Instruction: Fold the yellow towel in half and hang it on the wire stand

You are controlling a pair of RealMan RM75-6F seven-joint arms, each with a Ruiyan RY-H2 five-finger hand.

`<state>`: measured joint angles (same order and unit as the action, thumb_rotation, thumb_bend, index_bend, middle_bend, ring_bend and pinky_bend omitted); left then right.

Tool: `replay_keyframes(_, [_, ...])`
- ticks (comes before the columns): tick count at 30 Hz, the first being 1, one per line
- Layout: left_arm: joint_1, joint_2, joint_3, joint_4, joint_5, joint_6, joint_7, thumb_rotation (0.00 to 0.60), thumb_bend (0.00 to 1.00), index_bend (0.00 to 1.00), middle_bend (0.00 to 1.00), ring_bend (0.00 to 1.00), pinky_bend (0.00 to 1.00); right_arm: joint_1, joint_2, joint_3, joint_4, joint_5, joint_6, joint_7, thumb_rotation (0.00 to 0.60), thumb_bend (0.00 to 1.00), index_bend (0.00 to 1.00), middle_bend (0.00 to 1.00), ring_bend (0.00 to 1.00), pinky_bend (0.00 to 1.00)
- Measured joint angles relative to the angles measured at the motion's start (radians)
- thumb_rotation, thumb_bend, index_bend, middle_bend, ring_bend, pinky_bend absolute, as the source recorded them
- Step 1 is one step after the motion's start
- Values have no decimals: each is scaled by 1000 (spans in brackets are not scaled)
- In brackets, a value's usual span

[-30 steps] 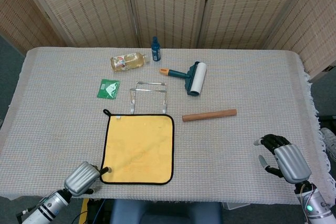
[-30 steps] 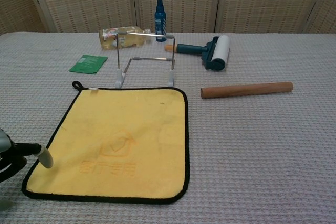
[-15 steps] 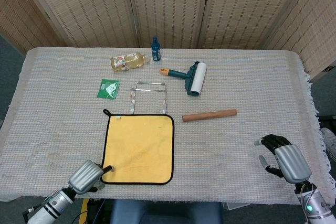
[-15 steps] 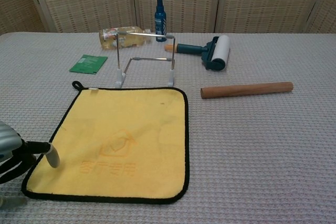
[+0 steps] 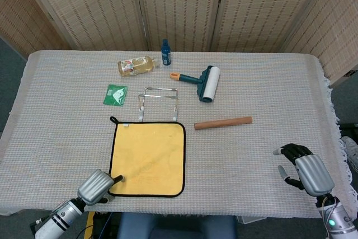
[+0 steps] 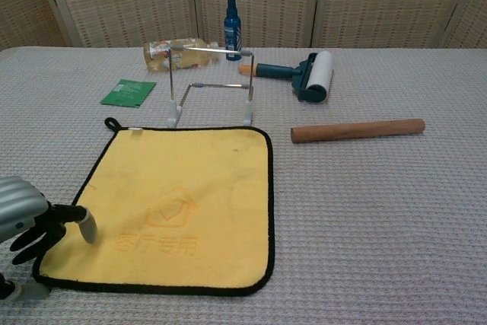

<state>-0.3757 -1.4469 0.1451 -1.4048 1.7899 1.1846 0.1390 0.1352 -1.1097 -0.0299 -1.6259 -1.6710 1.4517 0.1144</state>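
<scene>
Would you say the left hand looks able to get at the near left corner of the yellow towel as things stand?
Probably yes. The left hand is already at that corner of the yellow towel, one finger reaching over its edge, and nothing lies between them.

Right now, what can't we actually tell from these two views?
- Left hand: cut off by the chest view's edge; whether it grips the yellow towel is unclear.
- Right hand: head view only, fingers apart, palm hidden.
- Bottle label: too small to read.

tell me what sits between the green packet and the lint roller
The wire stand lies between the green packet and the lint roller, clearest in the head view.
</scene>
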Motion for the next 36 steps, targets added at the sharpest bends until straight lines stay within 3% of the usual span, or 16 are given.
replay_keyframes(15, [-14, -7, -19, -14, -42, -9, 28, 600, 215, 410, 819, 752, 929, -3, -6, 1, 22, 7, 2, 19, 600, 463, 344, 353, 292, 260])
replay_keyframes(26, [-19, -20, -20, -4, -57, -12, 25, 600, 373, 427, 820, 752, 929, 1, -10, 2, 28, 10, -5, 21, 600, 463, 344, 353, 292, 260])
replay_keyframes(36, [-18, -33, -16, 15, -57, 2, 23, 600, 390, 490, 825, 756, 929, 5, -16, 4, 24, 4, -4, 18, 600, 463, 344, 353, 293, 261])
